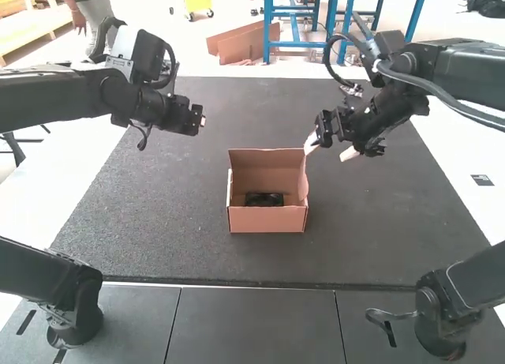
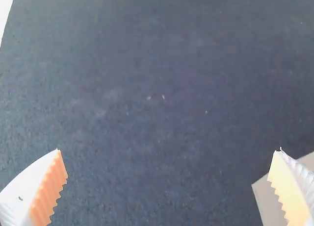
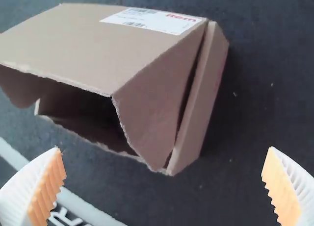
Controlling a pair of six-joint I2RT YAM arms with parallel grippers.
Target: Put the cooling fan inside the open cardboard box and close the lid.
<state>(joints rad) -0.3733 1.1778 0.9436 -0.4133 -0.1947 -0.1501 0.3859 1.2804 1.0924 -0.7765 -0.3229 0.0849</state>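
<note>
An open cardboard box (image 1: 267, 208) stands in the middle of the black mat. Its lid (image 1: 267, 166) is upright along the far side. The black cooling fan (image 1: 264, 198) lies on the bottom of the box. My left gripper (image 1: 196, 119) hangs open above the mat, to the left of and beyond the box; a cardboard corner (image 2: 261, 202) shows by one of its fingers (image 2: 46, 187). My right gripper (image 1: 329, 147) is open just right of the lid's upper corner. In the right wrist view the box (image 3: 122, 54) is seen from behind, with a side flap (image 3: 147, 123) folded in.
The black mat (image 1: 142, 214) covers most of the table, with white table surface (image 1: 31, 182) on both sides. Both arm bases (image 1: 63, 301) stand at the near edge. Bare mat lies all around the box.
</note>
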